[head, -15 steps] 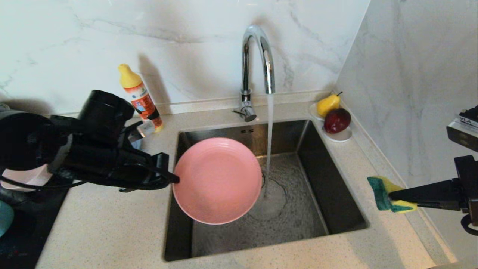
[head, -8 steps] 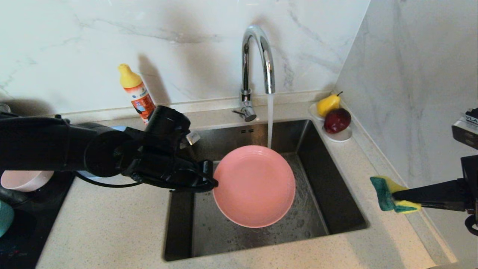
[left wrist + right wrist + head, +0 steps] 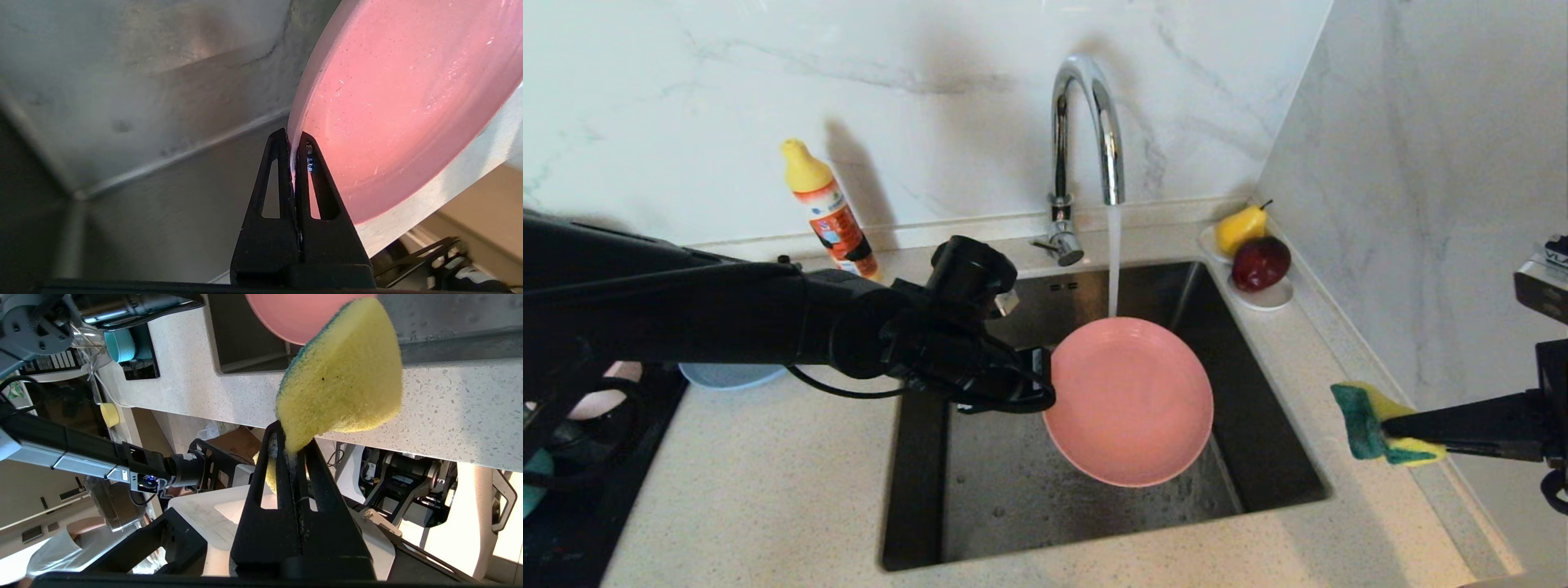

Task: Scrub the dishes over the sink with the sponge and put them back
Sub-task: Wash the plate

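**Pink plate under the tap, sponge waiting at the right**

My left gripper (image 3: 1045, 384) is clamped tight on the rim of the salmon-pink plate (image 3: 1129, 400), holding it tilted over the sink (image 3: 980, 498) with its far edge under the running tap (image 3: 1086, 122). My right gripper (image 3: 1390, 429) is pinched closed on the sponge (image 3: 1376, 423), above the counter (image 3: 768, 506) at the sink's right edge, apart from the plate.
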Available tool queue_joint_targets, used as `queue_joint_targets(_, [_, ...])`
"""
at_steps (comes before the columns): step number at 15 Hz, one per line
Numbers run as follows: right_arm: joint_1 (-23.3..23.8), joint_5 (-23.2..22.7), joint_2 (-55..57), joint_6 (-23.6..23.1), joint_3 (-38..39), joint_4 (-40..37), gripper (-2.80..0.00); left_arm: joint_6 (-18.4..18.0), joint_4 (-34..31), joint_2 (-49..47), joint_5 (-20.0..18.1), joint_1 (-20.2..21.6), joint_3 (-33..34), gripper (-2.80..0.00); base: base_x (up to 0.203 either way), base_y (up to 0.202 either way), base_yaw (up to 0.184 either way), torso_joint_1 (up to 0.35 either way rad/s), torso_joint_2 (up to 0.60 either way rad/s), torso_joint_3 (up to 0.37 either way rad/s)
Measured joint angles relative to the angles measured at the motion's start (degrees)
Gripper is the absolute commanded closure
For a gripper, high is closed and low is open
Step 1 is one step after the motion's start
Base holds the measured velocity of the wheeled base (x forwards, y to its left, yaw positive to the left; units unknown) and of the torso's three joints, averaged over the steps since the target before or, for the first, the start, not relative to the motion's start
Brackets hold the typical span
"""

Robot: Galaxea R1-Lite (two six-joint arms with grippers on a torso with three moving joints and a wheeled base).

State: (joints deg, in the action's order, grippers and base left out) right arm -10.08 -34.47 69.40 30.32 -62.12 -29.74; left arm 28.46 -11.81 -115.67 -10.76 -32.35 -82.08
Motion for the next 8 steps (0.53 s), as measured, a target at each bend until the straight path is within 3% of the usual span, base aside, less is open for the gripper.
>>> queue_joint_targets(3, [0.05, -0.02, -0.13, -0.09, 0.0, -0.1, 0.0, 2.26, 0.38, -2.4, 1.37, -0.74, -2.94, 0.0, 0.0, 0.0, 0.0, 0.0, 0.0, 0.0])
queue_joint_targets(8, [0.27, -0.02, -0.01, -0.16, 0.17, 0.02, 0.0, 8.28, 0.52, -6.34, 9.31, -1.14, -9.18, 0.0, 0.0, 0.0, 0.0, 0.0, 0.0, 0.0])
